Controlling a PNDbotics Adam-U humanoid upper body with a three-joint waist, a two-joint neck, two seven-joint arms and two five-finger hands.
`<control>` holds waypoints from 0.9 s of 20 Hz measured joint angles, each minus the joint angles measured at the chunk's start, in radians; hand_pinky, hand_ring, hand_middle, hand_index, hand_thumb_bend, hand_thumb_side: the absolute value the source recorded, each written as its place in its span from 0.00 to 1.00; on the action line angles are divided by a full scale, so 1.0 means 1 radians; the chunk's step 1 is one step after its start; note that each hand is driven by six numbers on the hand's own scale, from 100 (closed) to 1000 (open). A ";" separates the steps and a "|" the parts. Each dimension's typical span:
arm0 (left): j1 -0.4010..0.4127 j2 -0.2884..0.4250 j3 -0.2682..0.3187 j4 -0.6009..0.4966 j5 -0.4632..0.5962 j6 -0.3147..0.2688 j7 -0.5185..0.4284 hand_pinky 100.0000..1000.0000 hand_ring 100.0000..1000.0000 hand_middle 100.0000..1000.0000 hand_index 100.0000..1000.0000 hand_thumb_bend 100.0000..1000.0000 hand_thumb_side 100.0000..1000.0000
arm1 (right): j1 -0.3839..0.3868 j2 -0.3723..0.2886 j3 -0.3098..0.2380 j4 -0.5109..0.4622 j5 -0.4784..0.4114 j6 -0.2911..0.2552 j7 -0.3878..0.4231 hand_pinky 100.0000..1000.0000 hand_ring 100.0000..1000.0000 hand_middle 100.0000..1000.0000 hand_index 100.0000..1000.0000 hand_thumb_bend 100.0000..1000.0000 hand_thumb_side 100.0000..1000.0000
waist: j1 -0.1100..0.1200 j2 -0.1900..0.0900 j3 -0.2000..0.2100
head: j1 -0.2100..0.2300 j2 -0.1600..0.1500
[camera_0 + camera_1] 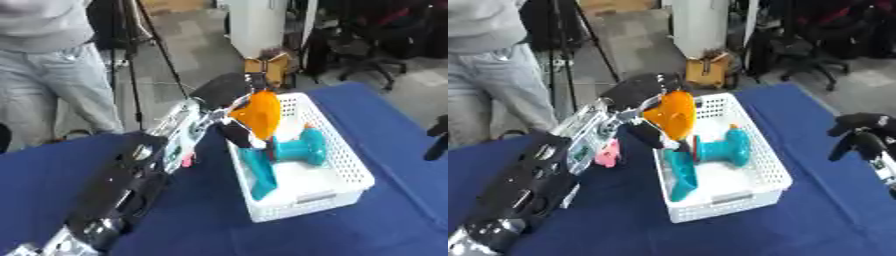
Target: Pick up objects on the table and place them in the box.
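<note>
Left hand [645, 107] clamped on orange piece [672, 115] over basket [767, 167] rim; early release risks spilling outside.

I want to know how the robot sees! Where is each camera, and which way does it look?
Left eye view: sits in the robot's head, looks down at the white basket on the blue table; the left arm and left hand, holding an orange object, show.
Right eye view: the head's other eye, same downward look; the right hand shows, fingers curled, empty.
Both share the basket, the teal objects inside and the orange object.
</note>
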 measured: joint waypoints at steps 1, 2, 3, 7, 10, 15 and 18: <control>0.000 -0.005 0.004 0.012 -0.007 -0.006 0.016 0.34 0.59 0.79 0.85 0.43 0.08 | -0.005 0.002 0.003 -0.003 -0.002 0.002 0.004 0.44 0.43 0.58 0.76 0.06 0.56 | 0.002 0.003 -0.006 | 0.004 -0.004; 0.000 -0.008 0.007 0.023 -0.014 -0.014 0.028 0.34 0.59 0.79 0.85 0.43 0.08 | -0.008 0.006 0.005 -0.006 -0.004 0.003 0.006 0.44 0.43 0.58 0.76 0.06 0.56 | 0.006 0.006 -0.012 | 0.007 -0.005; 0.000 -0.013 0.010 0.035 -0.022 -0.024 0.037 0.34 0.59 0.79 0.85 0.43 0.08 | -0.011 0.008 0.006 -0.009 -0.005 0.005 0.008 0.44 0.43 0.58 0.76 0.06 0.56 | 0.010 0.009 -0.021 | 0.010 -0.005; 0.001 -0.030 0.012 0.076 -0.063 -0.065 0.043 0.63 0.80 0.85 0.88 0.50 0.45 | -0.013 0.008 0.006 -0.014 -0.007 0.009 0.012 0.44 0.43 0.58 0.76 0.06 0.56 | 0.016 0.014 -0.030 | 0.012 -0.005; 0.010 -0.041 0.012 0.102 -0.126 -0.112 0.012 0.69 0.83 0.87 0.88 0.55 0.54 | -0.013 0.008 0.006 -0.018 -0.007 0.010 0.013 0.44 0.43 0.58 0.76 0.06 0.57 | 0.021 0.020 -0.030 | 0.012 -0.005; 0.021 -0.048 0.012 0.118 -0.205 -0.162 0.002 0.90 0.94 0.95 0.94 0.64 1.00 | -0.012 0.008 0.006 -0.022 -0.008 0.011 0.014 0.44 0.43 0.58 0.76 0.06 0.57 | 0.021 0.020 -0.028 | 0.010 -0.005; 0.022 -0.047 0.014 0.112 -0.222 -0.179 0.016 0.96 0.98 0.99 0.98 0.47 1.00 | -0.011 0.008 0.005 -0.022 -0.008 0.011 0.014 0.44 0.43 0.58 0.76 0.06 0.57 | 0.017 0.020 -0.019 | 0.008 -0.005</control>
